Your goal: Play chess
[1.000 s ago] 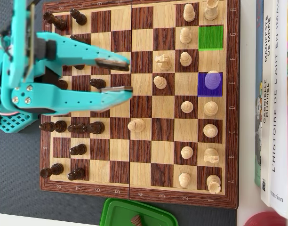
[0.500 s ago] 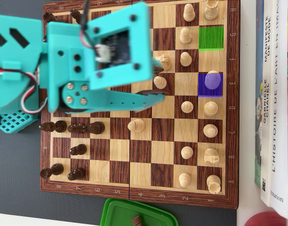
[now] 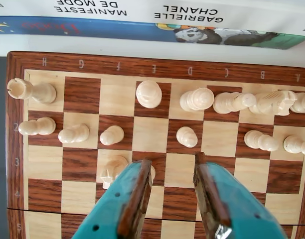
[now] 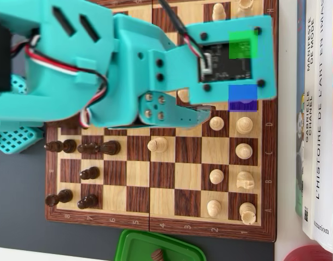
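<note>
In the wrist view we see the tool [image 3: 172,167] with its two teal fingers parted by roughly one square and nothing between them, the left finger [image 3: 135,199] just beside a light knight [image 3: 114,169], though we cannot tell whether they touch. From overhead, the teal arm [image 4: 101,65] stretches from the left edge across the upper half of the chessboard [image 4: 161,225], hiding the pieces beneath it. Below the board sits a green container [image 4: 135,244] with one dark piece [image 4: 156,254] in it.
</note>
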`<state>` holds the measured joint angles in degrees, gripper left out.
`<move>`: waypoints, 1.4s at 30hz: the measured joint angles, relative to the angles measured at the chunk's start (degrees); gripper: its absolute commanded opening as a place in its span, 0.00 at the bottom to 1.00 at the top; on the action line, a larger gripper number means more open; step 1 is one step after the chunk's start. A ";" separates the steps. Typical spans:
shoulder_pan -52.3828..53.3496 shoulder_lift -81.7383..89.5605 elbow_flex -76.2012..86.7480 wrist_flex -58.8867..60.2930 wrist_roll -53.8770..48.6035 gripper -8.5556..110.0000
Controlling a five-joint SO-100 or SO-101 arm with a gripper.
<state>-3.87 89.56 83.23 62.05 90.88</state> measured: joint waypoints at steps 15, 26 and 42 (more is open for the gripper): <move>0.00 -12.83 -13.10 2.55 0.00 0.19; -0.53 -17.05 -17.67 2.55 0.00 0.19; -2.20 -19.86 -18.19 2.64 0.00 0.19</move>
<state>-6.06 69.70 65.04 64.69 90.88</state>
